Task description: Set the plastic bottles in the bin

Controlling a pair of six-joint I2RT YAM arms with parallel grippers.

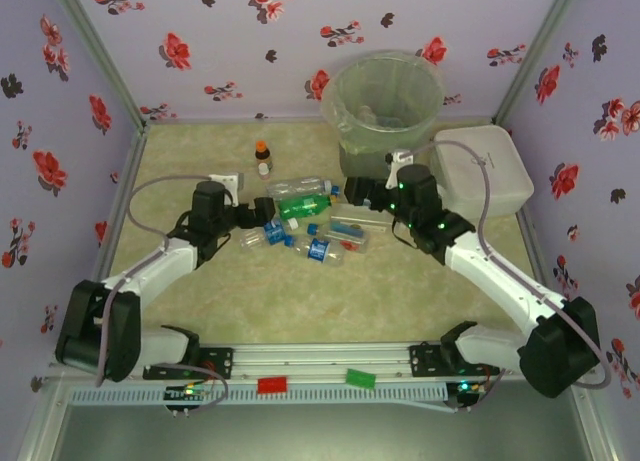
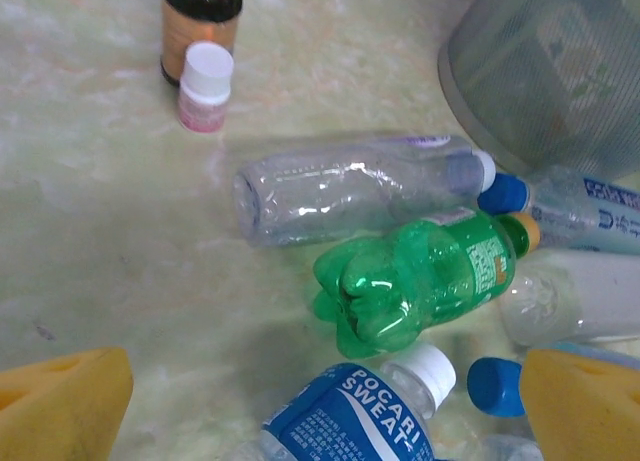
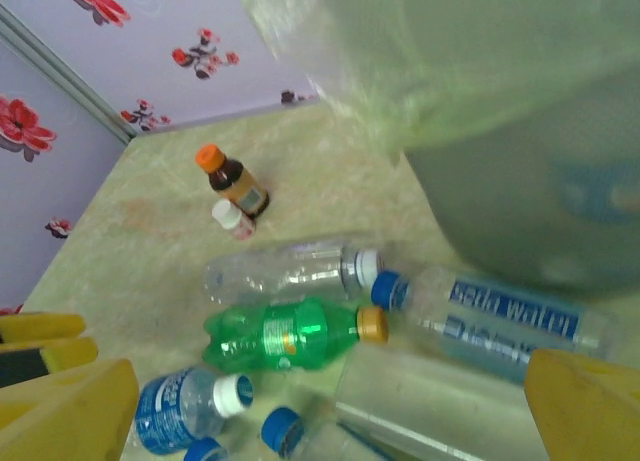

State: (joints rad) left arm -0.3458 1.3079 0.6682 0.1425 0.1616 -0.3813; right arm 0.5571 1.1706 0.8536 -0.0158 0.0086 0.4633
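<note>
Several plastic bottles lie in a heap mid-table: a green one (image 1: 301, 205) (image 2: 420, 276) (image 3: 285, 336), a clear one (image 1: 296, 188) (image 2: 350, 186) (image 3: 290, 271), and blue-labelled ones (image 1: 320, 249) (image 2: 350, 421) (image 3: 490, 311). The grey-green bin (image 1: 385, 96) (image 2: 555, 66) (image 3: 500, 111), lined with a bag, stands behind them. My left gripper (image 1: 265, 213) (image 2: 320, 411) is open at the heap's left edge, above a Pocari Sweat bottle. At the heap's right side, just in front of the bin, my right gripper (image 1: 362, 193) (image 3: 325, 421) is open and holds nothing.
A brown orange-capped bottle (image 1: 262, 151) (image 2: 200, 26) (image 3: 232, 181) and a small white-capped pink vial (image 2: 205, 86) stand behind the heap. A white lidded box (image 1: 480, 169) sits right of the bin. Floral walls enclose the table.
</note>
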